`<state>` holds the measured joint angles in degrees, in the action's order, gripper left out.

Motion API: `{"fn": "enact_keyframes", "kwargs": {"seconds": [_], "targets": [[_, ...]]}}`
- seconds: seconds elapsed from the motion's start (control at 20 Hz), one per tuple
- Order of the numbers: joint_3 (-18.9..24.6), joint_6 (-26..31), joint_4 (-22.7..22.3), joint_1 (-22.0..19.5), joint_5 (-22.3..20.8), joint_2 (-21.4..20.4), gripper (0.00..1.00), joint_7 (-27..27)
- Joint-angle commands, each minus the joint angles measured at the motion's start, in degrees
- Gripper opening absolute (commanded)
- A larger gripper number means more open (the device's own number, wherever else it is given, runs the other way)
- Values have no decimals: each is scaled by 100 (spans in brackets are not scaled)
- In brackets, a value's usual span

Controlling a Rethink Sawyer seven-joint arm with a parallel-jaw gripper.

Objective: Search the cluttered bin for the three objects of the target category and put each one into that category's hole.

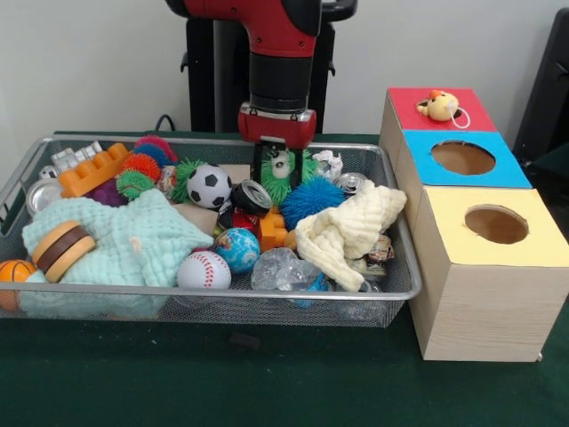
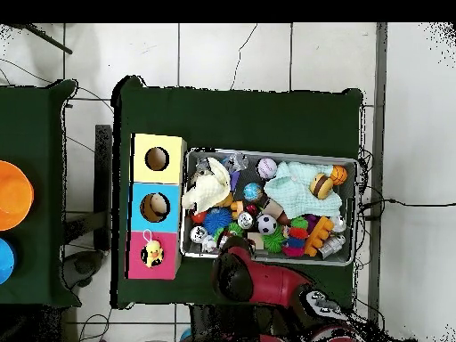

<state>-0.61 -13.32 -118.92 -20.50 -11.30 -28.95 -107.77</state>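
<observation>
The wire-mesh bin (image 1: 222,291) lies on the green table and is full of toys; it also shows in the overhead view (image 2: 267,152). My gripper (image 1: 280,167) hangs low at the bin's far middle. It is open, with its fingers (image 1: 260,165) on either side of a green spiky toy with a white eye. To the right stand three wood-grain boxes: a red top (image 1: 471,111) carrying a yellow duck toy (image 1: 440,105), a blue top (image 1: 418,147) with a hole, and a yellow top (image 1: 444,205) with a hole. In the overhead view the arm (image 2: 258,280) hides the gripper.
In the bin lie a soccer ball (image 1: 210,185), a baseball (image 1: 204,269), a globe ball (image 1: 237,249), a basketball (image 1: 13,271), a blue spiky ball (image 1: 311,197), a cream cloth (image 1: 351,231), a mint cloth (image 1: 116,236), an orange brick (image 1: 93,169) and cans (image 1: 252,196).
</observation>
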Motion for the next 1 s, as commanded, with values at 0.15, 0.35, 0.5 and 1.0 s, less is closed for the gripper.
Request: {"fn": "enact_keyframes", "kwargs": {"seconds": [0.15, 0.35, 0.5, 1.0], "targets": [[762, 262, -252, -195, 124, 77, 100, -1112], [861, 556, -185, -272, 233, -120, 100, -1046], [866, 669, -151, -213, 357, -195, 100, -1057], [983, 831, 501, 17, 757, -50, 100, -929]]}}
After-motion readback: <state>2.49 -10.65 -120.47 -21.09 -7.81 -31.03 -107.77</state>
